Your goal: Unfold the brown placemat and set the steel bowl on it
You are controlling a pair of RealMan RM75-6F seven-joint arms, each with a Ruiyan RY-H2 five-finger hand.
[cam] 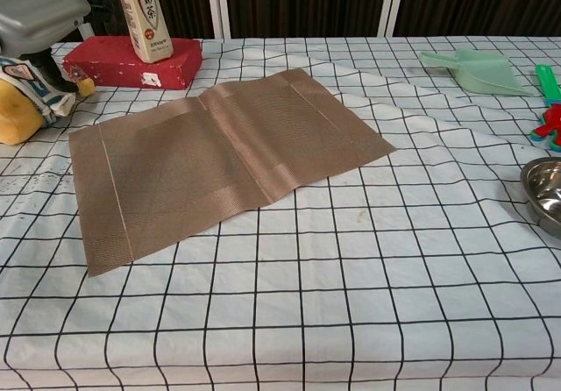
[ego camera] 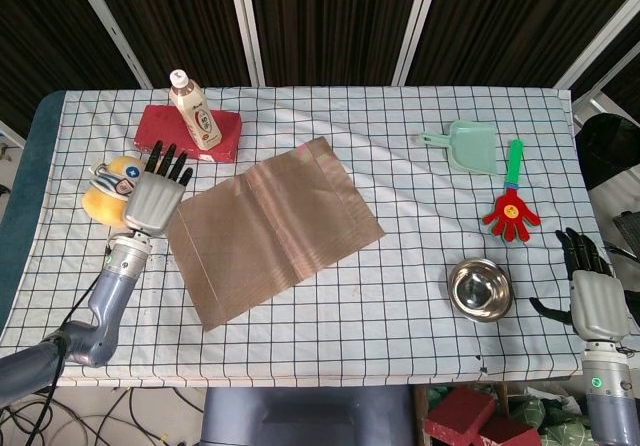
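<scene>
The brown placemat (ego camera: 270, 228) (cam: 219, 159) lies spread flat on the checked tablecloth, left of centre, with a crease down its middle. My left hand (ego camera: 155, 195) (cam: 39, 12) hovers just beyond the mat's left edge, fingers straight and apart, holding nothing. The steel bowl (ego camera: 480, 289) (cam: 545, 193) stands upright at the right, apart from the mat. My right hand (ego camera: 596, 301) hangs off the table's right front corner, fingers apart and empty, a short way right of the bowl.
A yellow plush toy (ego camera: 115, 190) sits beside my left hand. A red block (ego camera: 190, 131) with a milk-tea bottle (ego camera: 195, 111) on it stands at the back left. A green dustpan (ego camera: 465, 147) and a red hand-shaped clapper (ego camera: 511, 205) lie at the back right.
</scene>
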